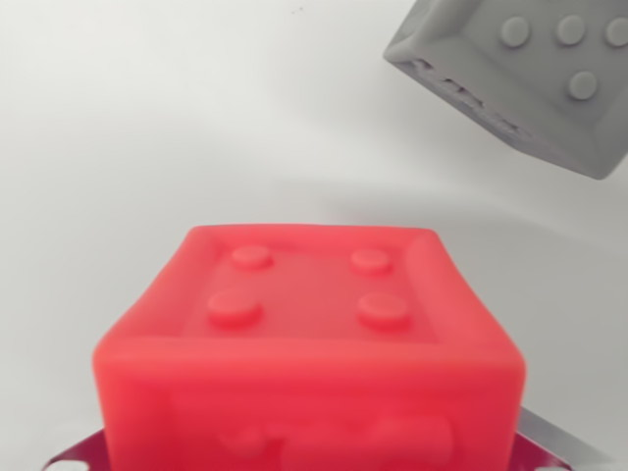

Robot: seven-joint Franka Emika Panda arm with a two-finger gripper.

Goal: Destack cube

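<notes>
A red cube (309, 343) with four round studs on its top fills the lower middle of the wrist view, very close to the camera. My gripper (314, 453) sits at the bottom edge. Only slivers of its metal fingers (554, 442) show on either side of the cube, pressed against its flanks, so it is shut on the red cube. A grey cube (535, 74) with studs on its upper face lies tilted in the view's top right corner, apart from the red one and partly cut off by the frame.
A plain white surface (177, 128) spreads around both cubes, with a faint shadow behind the red one.
</notes>
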